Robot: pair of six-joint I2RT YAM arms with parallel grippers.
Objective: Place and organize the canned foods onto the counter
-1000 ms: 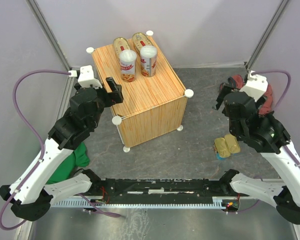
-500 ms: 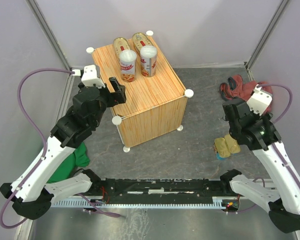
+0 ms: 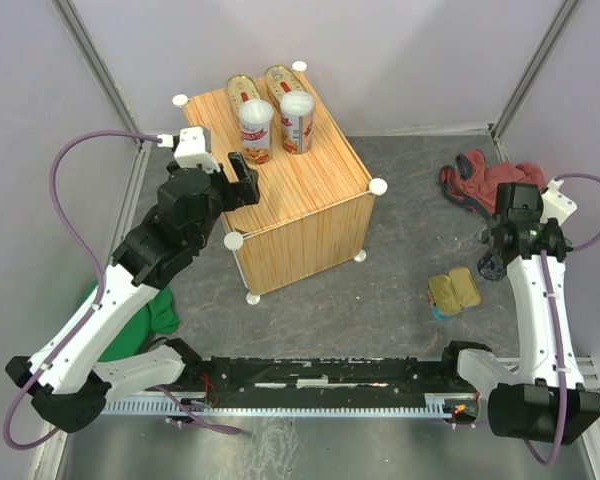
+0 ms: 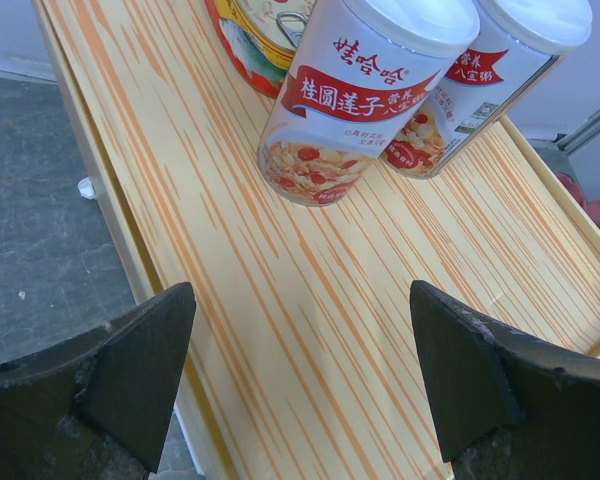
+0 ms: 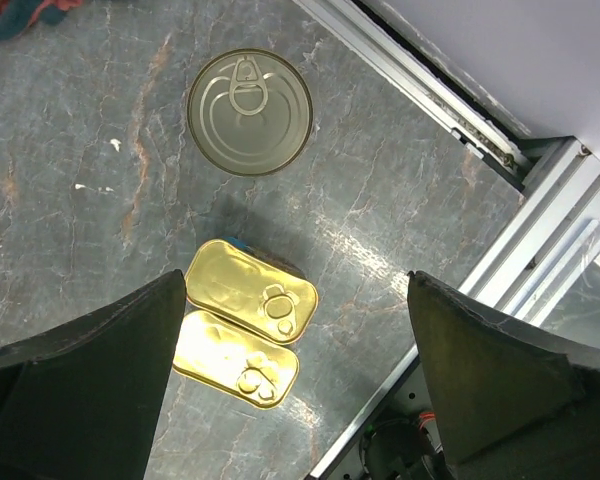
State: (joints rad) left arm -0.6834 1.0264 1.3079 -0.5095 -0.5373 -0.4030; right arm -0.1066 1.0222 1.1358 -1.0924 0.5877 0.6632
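Four cans are up on the counter (image 3: 290, 190), a light wood-grain box with white knobs at its corners.
- Two tall white-lidded cans (image 4: 365, 90) stand upright side by side on the counter top, toward its far end.
- Two oval gold cans (image 3: 242, 88) lie flat just behind them, at the counter's far edge.

Three cans are off it, on the grey floor well to the counter's right.
- Two rectangular gold tins (image 5: 251, 290) lie flat and touching along their long sides, pull tabs up.
- The dark round can (image 5: 249, 111) sits near them, lid and ring pull up.

Left gripper (image 4: 300, 330) hovers over the counter's near left edge. Its jaws are spread wide and released, gripping nothing, and it faces the tall cans.

Right gripper (image 5: 295, 300) points at a slant down at the floor over the rectangular tins, far right of the counter. Its jaws are wide apart and it holds nothing.

The nearer tall can has a red band with white characters, 娃哈哈 and 桂圆莲子. The other shows 营养八宝粥. Both have a food picture below the band.

Red cloth (image 3: 480, 178) lies right of the counter. Green cloth (image 3: 145, 320) lies to its near left.
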